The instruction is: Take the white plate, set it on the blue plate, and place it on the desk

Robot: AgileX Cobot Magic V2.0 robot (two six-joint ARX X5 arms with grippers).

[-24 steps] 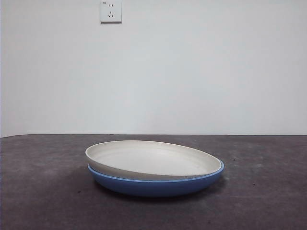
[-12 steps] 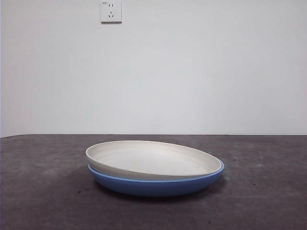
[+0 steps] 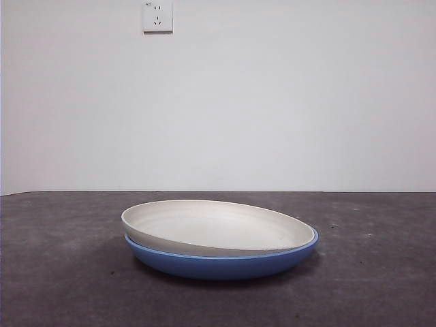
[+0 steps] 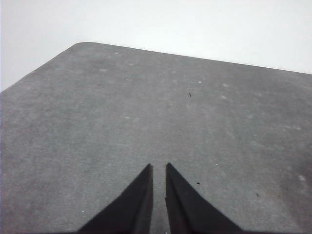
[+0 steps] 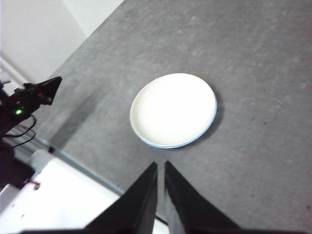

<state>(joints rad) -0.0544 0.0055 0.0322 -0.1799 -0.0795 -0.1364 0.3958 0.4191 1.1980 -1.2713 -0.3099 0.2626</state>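
White plate [image 3: 218, 228]: you find it nested on the blue plate [image 3: 225, 264], at the near middle of the counter [image 3: 61, 272]; its left rim rides up over the blue rim, so it sits slightly tilted, lower toward the right, where a thin blue edge shows beside it. Blue plate: resting flat on the counter beneath the white one, only its outer wall and right rim on show from the front. In the right wrist view you see the same stack from above, the white plate [image 5: 173, 110] covering nearly all of the blue plate [image 5: 212, 119], which shows only as a narrow crescent along one side. Right tool [image 5: 161, 168]: held high above the counter, well apart from the stack, jaws drawn almost together with only a thin slit between them, nothing gripped. Left tool [image 4: 158, 170]: over a bare stretch of counter [image 4: 97, 122], jaws likewise nearly closed on a narrow gap, nothing between them; you can also make out its dark tip [image 5: 48, 85] at the edge of the right wrist view, away from the plates. Behind the counter: a plain white wall [image 3: 272, 102] carrying a white socket [image 3: 157, 16] high up, left of centre.
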